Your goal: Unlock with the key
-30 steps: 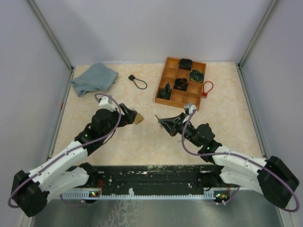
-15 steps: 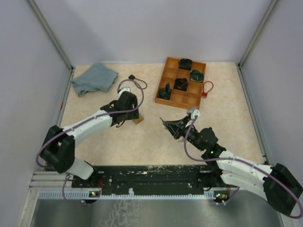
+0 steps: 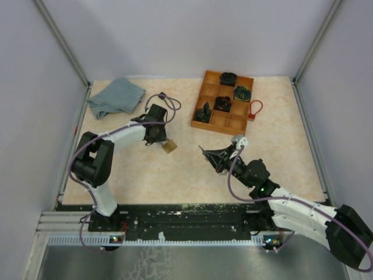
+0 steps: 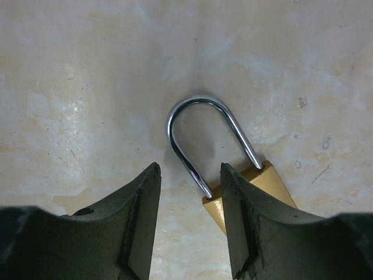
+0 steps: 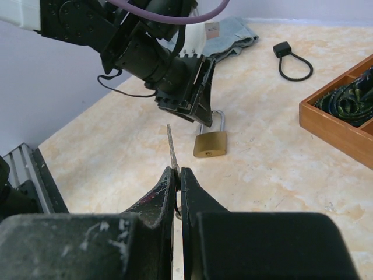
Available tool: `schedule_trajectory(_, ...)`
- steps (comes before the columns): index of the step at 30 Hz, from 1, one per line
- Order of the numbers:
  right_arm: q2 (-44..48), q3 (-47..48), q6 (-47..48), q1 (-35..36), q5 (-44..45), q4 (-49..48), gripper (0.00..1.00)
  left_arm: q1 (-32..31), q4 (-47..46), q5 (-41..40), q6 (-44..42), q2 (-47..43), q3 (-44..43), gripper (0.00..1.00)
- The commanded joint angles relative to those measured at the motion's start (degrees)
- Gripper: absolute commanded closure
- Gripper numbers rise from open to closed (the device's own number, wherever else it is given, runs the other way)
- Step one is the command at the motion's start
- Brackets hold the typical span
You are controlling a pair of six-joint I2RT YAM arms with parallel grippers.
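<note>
Left gripper (image 3: 159,139) beside padlock (image 3: 169,147), wooden tray (image 3: 199,97) beyond

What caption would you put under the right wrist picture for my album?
Right pincer pinches the key while left pincer hangs over the brass padlock.

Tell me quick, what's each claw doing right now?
Left claw: open, with one shackle leg of the padlock between its jaws, not gripped.
Right claw: shut on the key.

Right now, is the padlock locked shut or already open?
Shut: in the left wrist view both legs of the shackle sit in the brass body; the right gripper holds the key clear of it.
</note>
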State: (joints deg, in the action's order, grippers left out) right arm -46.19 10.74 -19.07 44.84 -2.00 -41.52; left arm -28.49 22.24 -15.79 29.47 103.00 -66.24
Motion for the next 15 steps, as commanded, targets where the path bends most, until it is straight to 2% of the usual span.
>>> schedule_trajectory(1,0.49,-0.3,0.79,-0.32,-0.01,-2.89,1.0,0.89,1.32,1.6,-1.14,1.22,-1.46,0.49)
schedule_trajectory(6,0.39,-0.37,0.81,-0.34,0.06,-3.28,1.0,0.89,2.17,2.35,-2.53,3.68,-2.43,0.55)
schedule_trajectory(11,1.28,-0.33,0.7,-0.43,-0.19,-2.76,1.0,0.89,3.21,5.31,-3.5,5.28,-2.94,0.67)
schedule_trajectory(15,2.13,-0.35,0.7,-0.45,-0.3,-2.22,1.0,0.53,4.46,6.52,-7.49,3.78,-2.51,0.77)
